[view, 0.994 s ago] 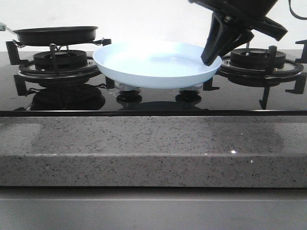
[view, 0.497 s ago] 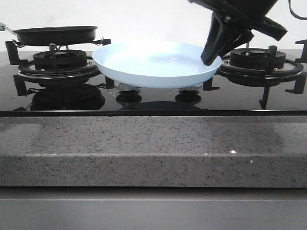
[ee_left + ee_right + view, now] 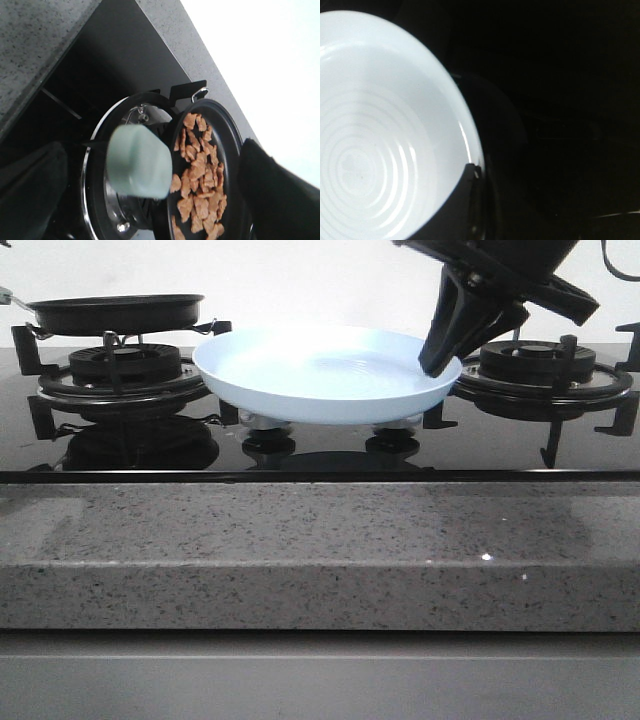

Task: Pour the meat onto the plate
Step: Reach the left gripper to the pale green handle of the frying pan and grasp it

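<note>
The black frying pan (image 3: 115,312) sits on the burner (image 3: 118,365) to the left of the plate (image 3: 325,373). The meat (image 3: 197,175) is in that pan, a loose heap of small brown bits. None is on the plate yet. The pan's pale green handle (image 3: 137,161) sticks out toward the left gripper (image 3: 150,200). Its two dark fingers (image 3: 272,192) stand wide apart on each side of the handle and do not squeeze it. If they close too far out on the handle, the pan could tip and drop meat onto the stove.

The plate rests in the middle, between the two burners, and it has nothing in it. The right gripper (image 3: 440,358) is at the plate's right rim. One finger (image 3: 457,207) lies over the rim, so it seems to be pinching it, but I cannot tell for sure. If that hold slips, the plate could slide, and the meat would land beside it.
</note>
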Action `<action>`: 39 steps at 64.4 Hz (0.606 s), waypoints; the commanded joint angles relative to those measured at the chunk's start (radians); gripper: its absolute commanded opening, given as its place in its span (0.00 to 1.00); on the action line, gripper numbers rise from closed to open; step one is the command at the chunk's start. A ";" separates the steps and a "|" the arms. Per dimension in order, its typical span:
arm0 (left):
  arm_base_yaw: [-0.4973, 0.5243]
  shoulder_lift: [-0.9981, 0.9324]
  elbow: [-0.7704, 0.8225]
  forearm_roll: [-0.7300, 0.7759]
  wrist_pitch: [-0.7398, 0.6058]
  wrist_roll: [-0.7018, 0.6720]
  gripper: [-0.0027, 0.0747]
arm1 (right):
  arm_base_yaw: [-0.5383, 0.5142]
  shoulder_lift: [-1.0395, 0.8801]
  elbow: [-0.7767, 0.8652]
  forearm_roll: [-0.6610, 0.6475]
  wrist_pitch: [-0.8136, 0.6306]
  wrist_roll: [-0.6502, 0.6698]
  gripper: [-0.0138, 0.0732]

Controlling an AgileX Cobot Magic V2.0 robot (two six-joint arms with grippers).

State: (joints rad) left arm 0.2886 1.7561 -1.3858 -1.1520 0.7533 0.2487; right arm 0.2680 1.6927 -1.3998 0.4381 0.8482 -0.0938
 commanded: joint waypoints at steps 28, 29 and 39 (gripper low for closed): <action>0.000 -0.019 -0.034 -0.106 -0.033 0.012 0.17 | 0.003 -0.038 -0.025 0.014 -0.020 -0.012 0.09; 0.000 -0.019 -0.034 -0.106 -0.033 0.012 0.15 | 0.003 -0.038 -0.025 0.014 -0.020 -0.012 0.09; 0.000 -0.019 -0.034 -0.106 -0.035 0.012 0.01 | 0.003 -0.038 -0.025 0.014 -0.020 -0.012 0.09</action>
State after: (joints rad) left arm 0.2886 1.7823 -1.3927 -1.2616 0.7299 0.2447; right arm 0.2680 1.6927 -1.3998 0.4385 0.8482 -0.0938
